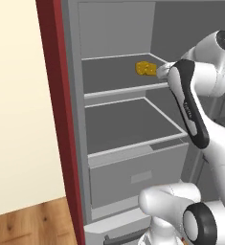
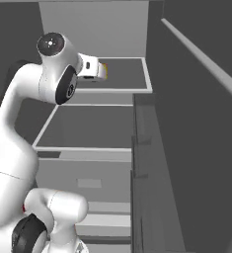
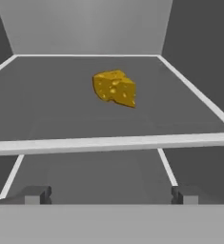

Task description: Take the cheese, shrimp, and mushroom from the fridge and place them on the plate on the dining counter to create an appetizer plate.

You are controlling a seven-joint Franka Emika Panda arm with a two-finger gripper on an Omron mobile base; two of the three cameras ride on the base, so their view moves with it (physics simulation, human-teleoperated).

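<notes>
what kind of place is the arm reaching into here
Most likely the inside of an open fridge in a rendered kitchen: grey walls, flat shelves with pale rims, a drawer below, and a yellow cheese wedge sitting on the upper shelf. Wood flooring shows outside.

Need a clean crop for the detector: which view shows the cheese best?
Hand view: the cheese sits whole and unobstructed on the shelf, holes visible. Left base view shows it small, its right edge behind the arm. Right base view shows a yellow sliver.
</notes>
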